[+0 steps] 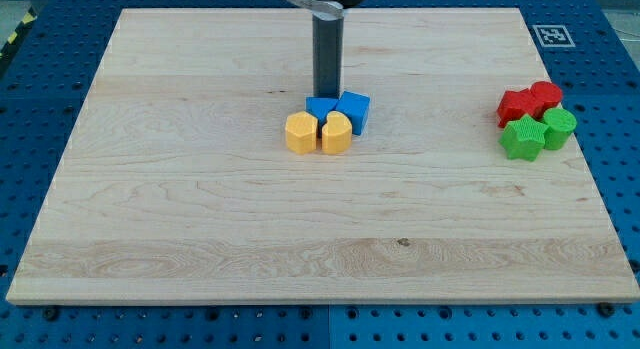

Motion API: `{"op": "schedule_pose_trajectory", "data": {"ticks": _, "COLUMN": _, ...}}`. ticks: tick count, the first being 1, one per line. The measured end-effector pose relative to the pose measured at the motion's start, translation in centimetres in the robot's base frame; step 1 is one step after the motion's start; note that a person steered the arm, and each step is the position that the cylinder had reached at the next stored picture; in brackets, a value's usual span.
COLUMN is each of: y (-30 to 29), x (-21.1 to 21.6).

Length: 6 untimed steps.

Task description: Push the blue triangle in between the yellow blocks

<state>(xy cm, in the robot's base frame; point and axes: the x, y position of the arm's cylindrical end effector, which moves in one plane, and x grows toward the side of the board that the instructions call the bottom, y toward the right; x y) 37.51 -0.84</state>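
Two yellow blocks sit side by side near the board's middle: the left yellow block [299, 133] and the right yellow block [336, 133], almost touching. The blue triangle [320, 108] sits just above the narrow gap between them, touching both. A blue cube [354, 111] lies against the triangle's right and the right yellow block's top. My tip [327, 94] stands at the top edge of the blue triangle, touching or nearly touching it.
Two red blocks [529, 101] and two green blocks [538, 131] cluster at the view's right side. A marker tag [553, 35] sits at the wooden board's [200, 219] top right corner. A blue perforated table surrounds the board.
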Motion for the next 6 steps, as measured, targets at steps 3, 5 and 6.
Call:
{"op": "schedule_pose_trajectory", "data": {"ticks": 3, "y": 0.2, "x": 2.7}}
{"op": "schedule_pose_trajectory", "data": {"ticks": 5, "y": 0.2, "x": 5.3}}
{"op": "schedule_pose_trajectory", "data": {"ticks": 6, "y": 0.2, "x": 3.9}}
